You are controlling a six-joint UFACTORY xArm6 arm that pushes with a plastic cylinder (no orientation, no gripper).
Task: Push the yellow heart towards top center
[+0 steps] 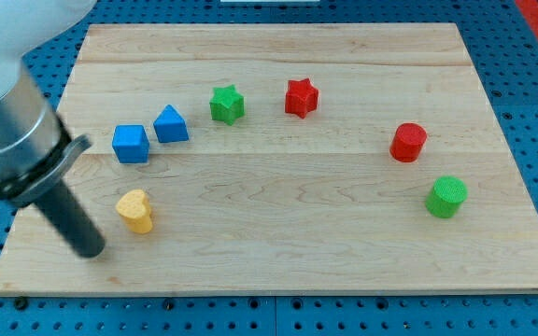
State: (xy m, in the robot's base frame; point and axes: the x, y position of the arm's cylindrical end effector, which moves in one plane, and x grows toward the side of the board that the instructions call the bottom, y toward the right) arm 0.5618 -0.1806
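- My tip (92,250) rests on the bench (278,252) at the near left, just beside the yellow heart (135,211) on its left and slightly nearer than it; whether the two touch I cannot tell
- My tool is a plain rod, with nothing to open or close and nothing held
- The yellow heart sits at the near left of the bench, well apart from the far centre where it should go
- Beyond it lie the blue cube (131,144) and the blue triangular block (170,124), and further right the green star (227,104) and red star (301,97)
- The red cylinder (408,142) and green cylinder (446,196) stand far off at the right
- I judge the task barely begun: nearly the whole push is left
- From here a push away and to the right looks needed, and the two blue blocks could get in the way
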